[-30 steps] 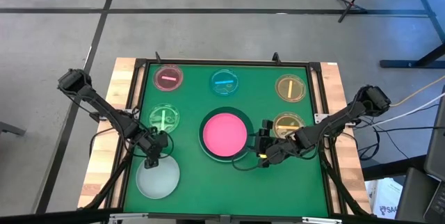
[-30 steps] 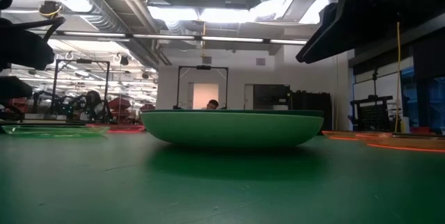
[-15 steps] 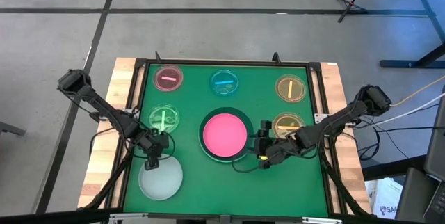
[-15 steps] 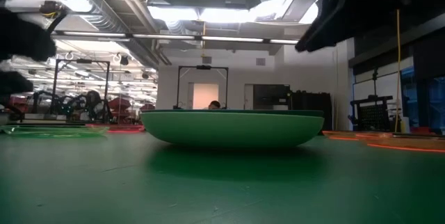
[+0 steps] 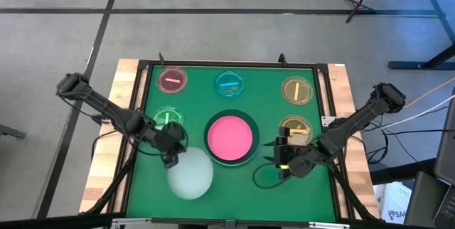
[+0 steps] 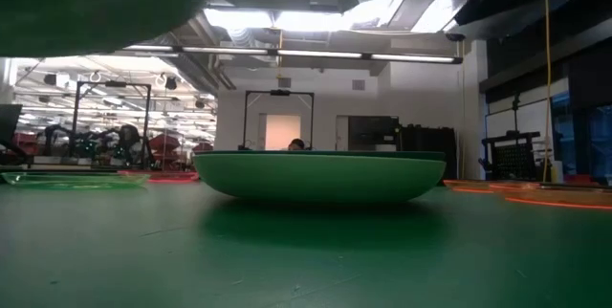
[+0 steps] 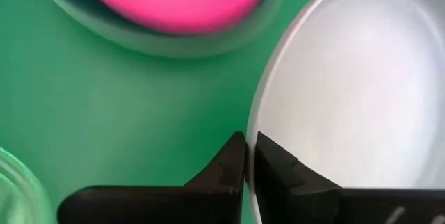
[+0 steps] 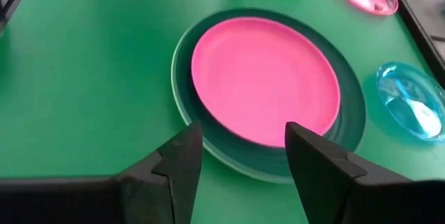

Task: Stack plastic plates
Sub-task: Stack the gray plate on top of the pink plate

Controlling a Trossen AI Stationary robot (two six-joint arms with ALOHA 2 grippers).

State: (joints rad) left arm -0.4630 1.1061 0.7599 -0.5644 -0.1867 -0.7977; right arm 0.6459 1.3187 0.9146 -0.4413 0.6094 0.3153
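A pink plate [image 5: 229,136] lies in a dark green plate [image 8: 351,116] at the table's middle; a paler green rim [image 8: 179,85] shows under that. My left gripper [image 5: 169,151] is shut on a pale grey-white plate [image 5: 190,174] just left of this stack. Its underside fills the low view's top left corner [image 6: 96,2]. To the stack's right, my right gripper [image 5: 281,159] stands open [image 8: 243,147], touching nothing. Small translucent plates rest on the mat: pink [image 5: 171,80], blue [image 5: 229,84], two amber [image 5: 297,89] [image 5: 293,126], green [image 5: 167,119]. My left gripper pinches the pale plate's rim [image 7: 252,123] on the plate's far left side. One finger [image 7: 226,168] is outside the rim and the other finger [image 7: 278,172] inside the plate. The fingers come from the table's left, slanting down. The plate is lifted clear of the mat.
A raised dark frame [image 5: 227,64] borders the green mat [image 5: 242,193], with wooden table edges [image 5: 106,158] outside it. Bare mat lies near the front edge. Cables [image 5: 264,179] trail beside my right gripper.
My left gripper has risen and gone toward the table's right, toward the pink plate. The pale plate has gone with it, off the mat from the near left corner. My right gripper has drawn back from the stack toward the near right.
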